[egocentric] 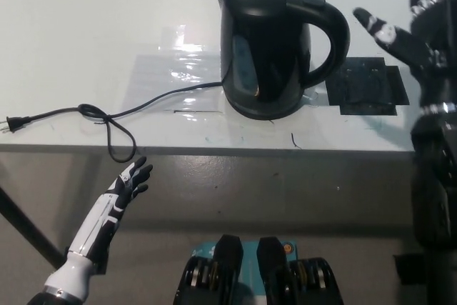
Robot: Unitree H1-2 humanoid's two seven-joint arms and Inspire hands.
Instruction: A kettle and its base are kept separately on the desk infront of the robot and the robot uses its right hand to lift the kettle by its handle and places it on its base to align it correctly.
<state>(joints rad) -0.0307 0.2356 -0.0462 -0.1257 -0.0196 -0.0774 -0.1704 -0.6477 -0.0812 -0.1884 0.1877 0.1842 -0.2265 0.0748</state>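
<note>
From my station I see the black kettle (275, 41) standing upright on the white desk (86, 41), its lower edge seated over its base (268, 110), which shows only as a dark rim under the body. The handle (330, 30) arches to the picture's right, spout toward the left. The power cord (107, 116) runs from under the kettle leftward across the desk, loops near the front edge, and ends in a plug (8, 125) lying at the far left. My right hand (421, 23) is up at the right edge of the view, fingers spread and holding nothing, clear of the handle with a gap between them; it is raised to the right of a black patch of tape (368, 85) stuck on the desk just beside the kettle. My left hand (131, 180) rests low at the lower left, below the desk edge, fingers apart and empty
</note>
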